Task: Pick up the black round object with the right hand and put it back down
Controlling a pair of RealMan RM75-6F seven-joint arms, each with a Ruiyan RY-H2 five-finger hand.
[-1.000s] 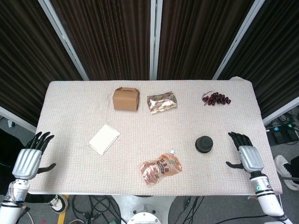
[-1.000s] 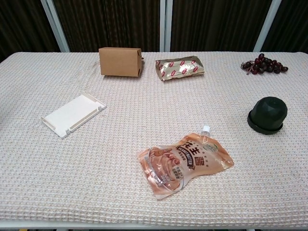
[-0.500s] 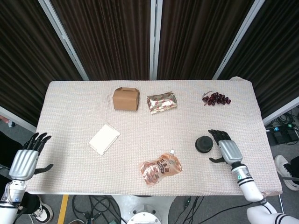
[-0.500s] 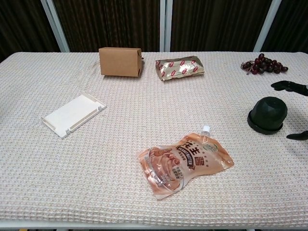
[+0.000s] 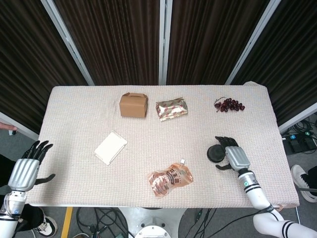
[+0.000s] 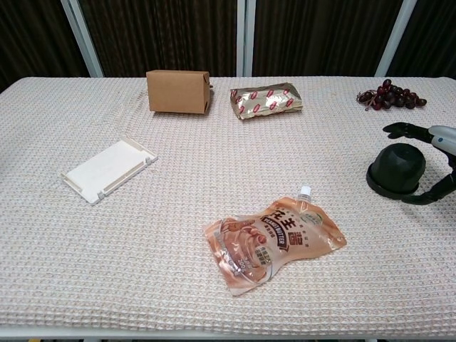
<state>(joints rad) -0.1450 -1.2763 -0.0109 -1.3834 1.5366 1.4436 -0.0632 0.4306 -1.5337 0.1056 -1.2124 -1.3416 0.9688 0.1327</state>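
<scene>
Sat on the cloth-covered table (image 5: pixel 74 99), toward its right side: the black round object (image 5: pixel 216 153), a low dome on a wider base, seen in the chest view (image 6: pixel 396 169) resting flat on the weave. Bracketed by the right hand (image 5: pixel 232 154), fingers (image 6: pixel 400 129) spread beyond the dome's far side and the thumb low on its near side. Looked close around it rather than closed on it; contact could not be confirmed, since a sliver of cloth showed between thumb and base in the chest view. Judged as the reach nearly done, with the grasp, the lift and the set-down all left to do.

Lay just to the left and nearer the front edge: a peach-coloured spouted pouch (image 6: pixel 274 242), flat, cap pointing toward the dome. Rested well apart at the back right corner: a bunch of dark grapes (image 5: pixel 229 105). Stood further back near the middle: a shiny snack packet (image 5: pixel 171 108) beside a small brown carton (image 5: pixel 133 105). Lay on the left half: a white flat tray (image 5: pixel 110 147), angled.

Hung off the table's left front corner, well apart from everything: the left hand (image 5: pixel 26 170), fingers apart and empty.
</scene>
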